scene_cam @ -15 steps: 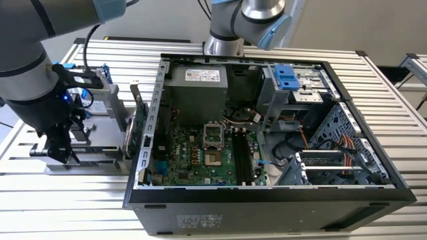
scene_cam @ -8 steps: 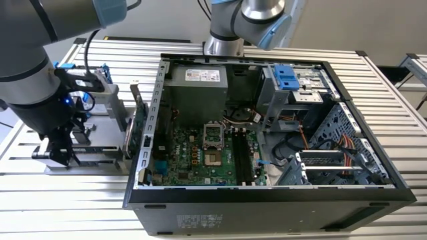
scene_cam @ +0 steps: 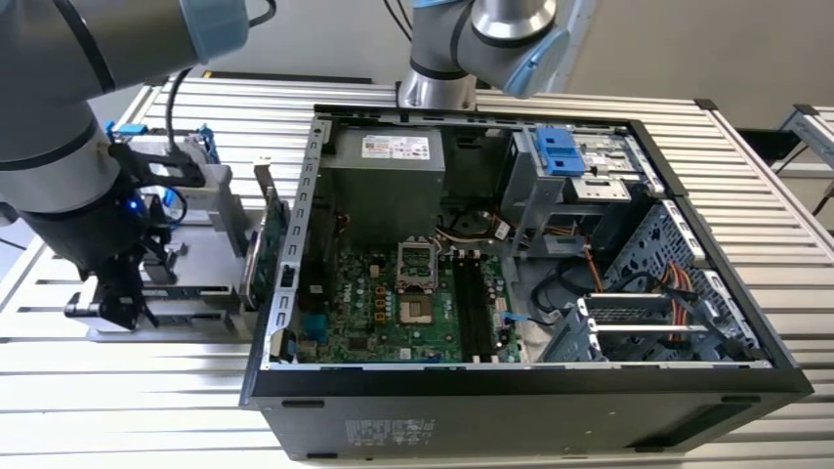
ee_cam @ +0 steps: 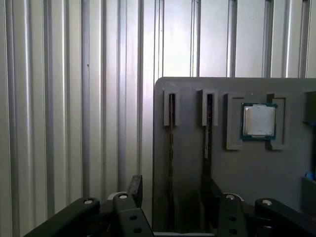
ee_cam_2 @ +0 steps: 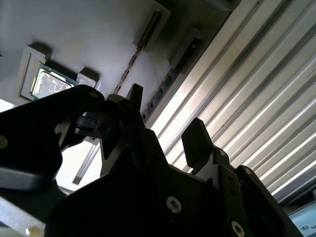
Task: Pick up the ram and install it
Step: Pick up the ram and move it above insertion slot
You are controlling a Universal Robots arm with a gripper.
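Observation:
My gripper (ee_cam: pixel 174 185) hangs open above a grey parts tray (ee_cam: pixel 247 173), its two dark fingers (ee_cam: pixel 136 183) apart with nothing between them. The ram (ee_cam: pixel 170 128) stands on edge in a narrow slot of that tray, in line with the gap between the fingers. Beside it, a second thin stick (ee_cam: pixel 208 123) fills a matching slot. In the second wrist view the gripper (ee_cam_2: pixel 166 106) again stands open over the slotted tray (ee_cam_2: pixel 98 39). In the exterior view the gripper (scene_cam: pixel 120 305) is low over the tray (scene_cam: pixel 195 313), at that view's left, outside the computer case (scene_cam: pixel 521 391).
A square processor chip (ee_cam: pixel 258 121) lies in a tray pocket beyond the sticks. The open case holds a green motherboard (scene_cam: pixel 391 313) with long black memory slots (scene_cam: pixel 478 313). A green card (scene_cam: pixel 273 259) stands between tray and case. Ribbed metal table (ee_cam: pixel 59 98) surrounds everything.

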